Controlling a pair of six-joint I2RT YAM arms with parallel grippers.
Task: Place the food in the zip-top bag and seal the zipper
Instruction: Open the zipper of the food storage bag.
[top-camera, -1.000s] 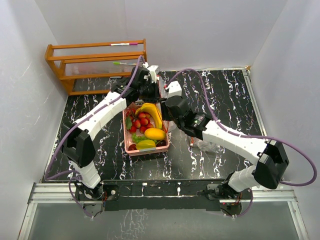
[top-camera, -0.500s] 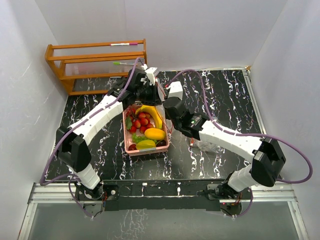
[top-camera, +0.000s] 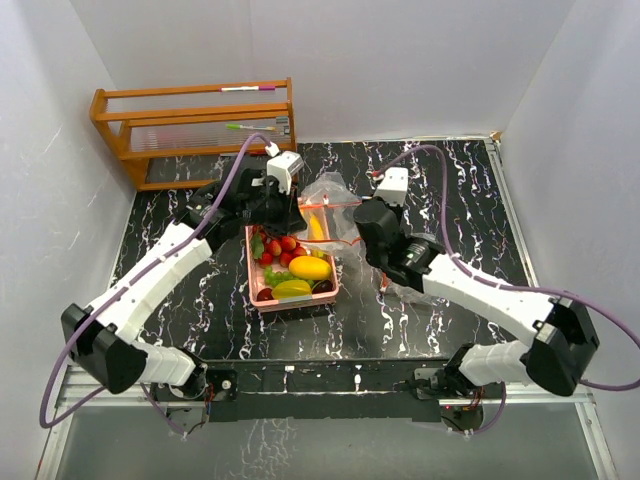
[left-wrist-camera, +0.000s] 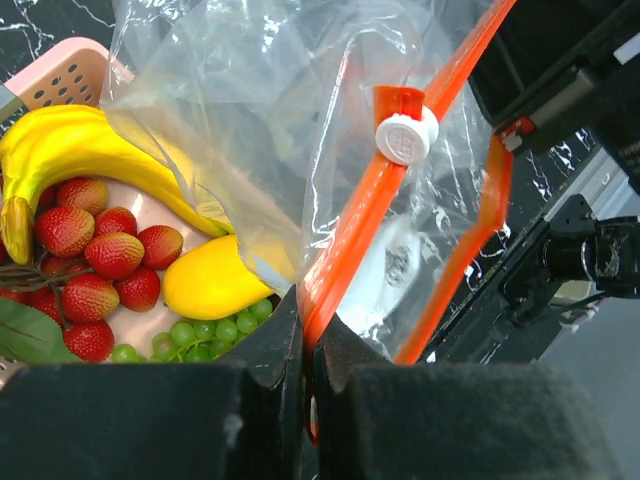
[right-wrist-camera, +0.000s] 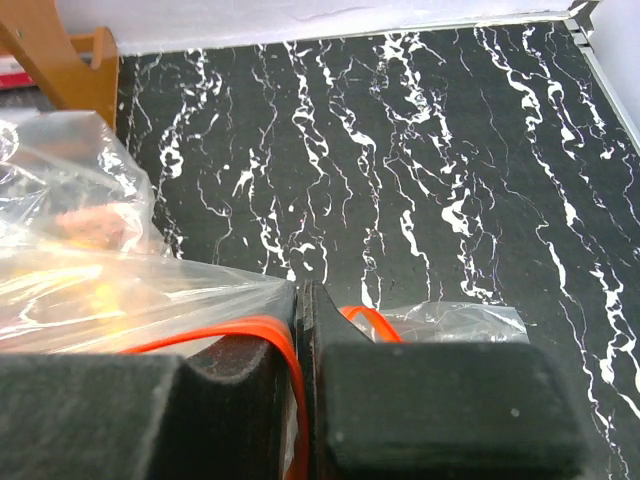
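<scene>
A clear zip-top bag (top-camera: 325, 195) with an orange zipper rim hangs over the far end of the pink basket (top-camera: 250, 262), stretched between both grippers. My left gripper (top-camera: 298, 207) (left-wrist-camera: 308, 320) is shut on the orange zipper strip (left-wrist-camera: 350, 225), just below the white slider (left-wrist-camera: 405, 137). On the bag's opposite side, my right gripper (top-camera: 358, 226) (right-wrist-camera: 302, 295) is shut on the rim. The food lies in the basket: banana (left-wrist-camera: 90, 150), strawberries (left-wrist-camera: 95, 255), mango (left-wrist-camera: 210, 280) and green grapes (left-wrist-camera: 205, 335). The bag partly covers the banana (top-camera: 316, 226).
A wooden rack (top-camera: 195, 125) stands at the back left against the wall. A crumpled piece of clear plastic (top-camera: 415, 292) lies on the black marbled table to the right of the basket. White walls close in the left, back and right sides.
The right gripper has shut on the bag's rim. The two grippers have moved apart, left one leftward and right one rightward, lifting and spreading the bag over the basket.
</scene>
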